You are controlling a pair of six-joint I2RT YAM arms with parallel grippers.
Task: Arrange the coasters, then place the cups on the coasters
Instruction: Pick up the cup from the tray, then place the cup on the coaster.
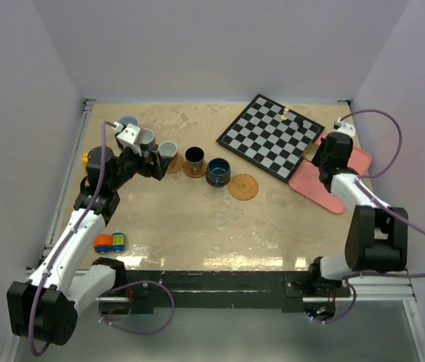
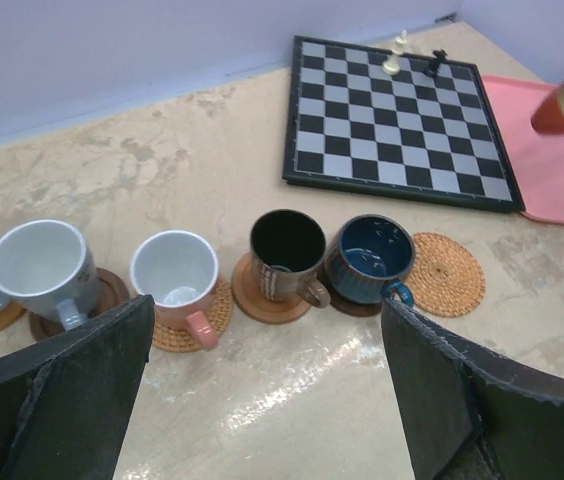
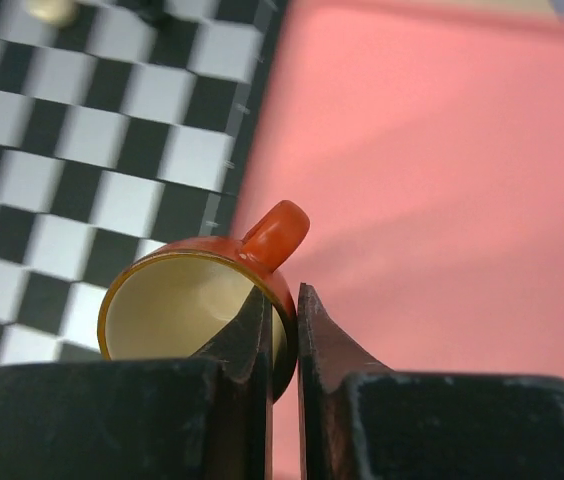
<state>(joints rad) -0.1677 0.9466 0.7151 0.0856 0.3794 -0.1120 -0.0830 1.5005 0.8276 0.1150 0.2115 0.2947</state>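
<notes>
Orange-tan cup (image 3: 162, 310) sits pinched by its rim in my right gripper (image 3: 284, 300), that arm reaching over the pink tray (image 3: 442, 150); my left gripper (image 2: 267, 310) hangs wide open near the other cups (image 2: 177, 270).

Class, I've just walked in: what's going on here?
The right gripper is shut on the rim of the orange cup over the pink tray beside the chessboard. Five other cups sit on coasters in a row; one woven coaster at its end is bare. The left gripper hangs open near that row, holding nothing.
</notes>
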